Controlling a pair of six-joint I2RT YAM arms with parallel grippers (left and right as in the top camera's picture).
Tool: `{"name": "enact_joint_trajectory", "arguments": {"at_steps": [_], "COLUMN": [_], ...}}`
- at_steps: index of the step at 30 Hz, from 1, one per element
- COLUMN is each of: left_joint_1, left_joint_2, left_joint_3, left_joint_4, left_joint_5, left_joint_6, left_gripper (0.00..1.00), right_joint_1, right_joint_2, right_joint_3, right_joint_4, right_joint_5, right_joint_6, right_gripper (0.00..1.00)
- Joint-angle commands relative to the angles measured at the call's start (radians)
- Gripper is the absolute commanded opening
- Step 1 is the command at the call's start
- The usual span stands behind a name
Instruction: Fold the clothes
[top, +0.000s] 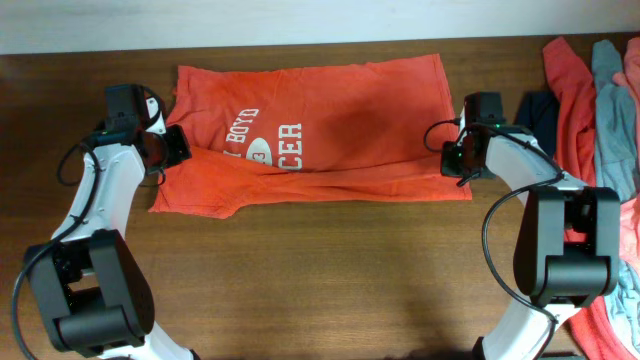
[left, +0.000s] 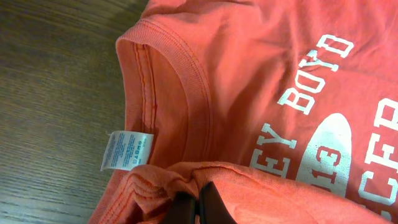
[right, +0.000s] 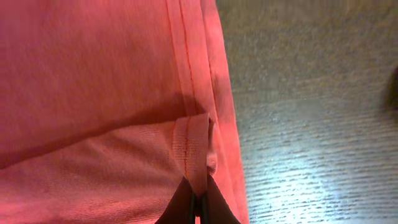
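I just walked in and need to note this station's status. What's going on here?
Two robot arms are folding an orange-red T-shirt lying sideways on the wooden table. The left end effector is shut on a bunch of cloth beside the collar, and the right end effector is shut on the hem at the opposite end. Other garments sit in a heap at the table's right edge.

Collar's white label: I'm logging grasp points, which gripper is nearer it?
Left. Left gripper pinches the T-shirt right beside the label; right gripper pinches its far hem.
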Motion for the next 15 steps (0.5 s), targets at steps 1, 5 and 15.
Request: {"name": "enact_joint_trajectory", "arguments": {"at_steps": [1, 5, 15], "left_joint_1": [-0.002, -0.002, -0.002], "left_joint_2": [0.011, 0.015, 0.117], "left_joint_3": [-0.001, -0.001, -0.001], "left_joint_4": [0.019, 0.053, 0.077], "left_joint_5": [-0.007, -0.071, -0.065], "left_joint_6": [-0.009, -0.009, -0.009], "left_gripper": [0.01, 0.01, 0.41], "right_joint_1": [-0.002, -0.003, -0.029], "right_joint_2": [-0.035, -0.034, 0.009], "right_joint_3": [0.089, 0.106, 0.106], "right_joint_4": [0.014, 0.084, 0.037], "right_joint_5": [-0.005, -0.003, 0.021], "right_joint_6": [0.004, 0.011, 0.108], "right_gripper": [0.04, 0.05, 0.44]}}
